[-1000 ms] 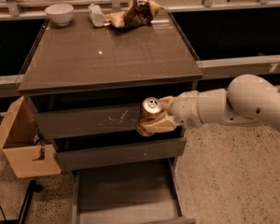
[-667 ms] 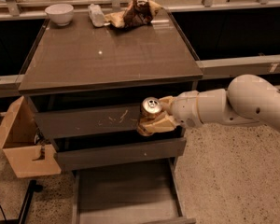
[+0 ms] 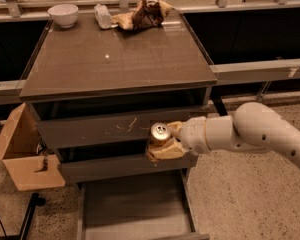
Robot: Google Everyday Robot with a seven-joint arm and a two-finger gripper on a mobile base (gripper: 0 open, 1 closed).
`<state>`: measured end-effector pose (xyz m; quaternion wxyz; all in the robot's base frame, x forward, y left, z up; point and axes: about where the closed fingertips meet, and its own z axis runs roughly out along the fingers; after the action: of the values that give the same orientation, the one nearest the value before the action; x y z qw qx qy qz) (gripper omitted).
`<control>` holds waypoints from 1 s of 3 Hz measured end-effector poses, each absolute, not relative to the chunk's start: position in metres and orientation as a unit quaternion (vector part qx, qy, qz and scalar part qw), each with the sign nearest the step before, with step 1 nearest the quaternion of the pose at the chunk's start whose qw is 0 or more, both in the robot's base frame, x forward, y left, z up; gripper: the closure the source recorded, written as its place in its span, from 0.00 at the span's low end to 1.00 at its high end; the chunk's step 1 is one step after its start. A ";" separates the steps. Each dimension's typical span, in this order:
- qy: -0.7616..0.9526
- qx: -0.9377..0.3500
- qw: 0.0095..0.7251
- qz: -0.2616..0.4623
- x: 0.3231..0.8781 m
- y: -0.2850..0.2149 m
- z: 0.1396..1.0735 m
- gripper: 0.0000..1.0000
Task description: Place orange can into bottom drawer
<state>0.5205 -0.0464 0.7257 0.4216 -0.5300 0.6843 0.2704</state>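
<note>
The orange can is held tilted in my gripper, its silver top and pull tab facing the camera. The gripper's tan fingers are shut around the can's body, in front of the cabinet's scratched upper drawer front. The white arm reaches in from the right. The bottom drawer is pulled open below the can, with a flat grey-brown inside that holds nothing. The can hangs above the drawer's back right part.
On the cabinet top stand a white bowl, a crumpled clear bottle and a brown and tan snack bag. An open cardboard box sits at the left of the cabinet. Speckled floor lies at the right.
</note>
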 end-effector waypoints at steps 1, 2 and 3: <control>0.684 -0.527 0.416 0.284 0.514 -0.043 0.685 1.00; 0.681 -0.525 0.413 0.299 0.508 -0.038 0.636 1.00; 0.678 -0.525 0.416 0.303 0.503 -0.040 0.582 1.00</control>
<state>0.5025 -0.0396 0.5819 0.4160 -0.5253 0.6776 0.3033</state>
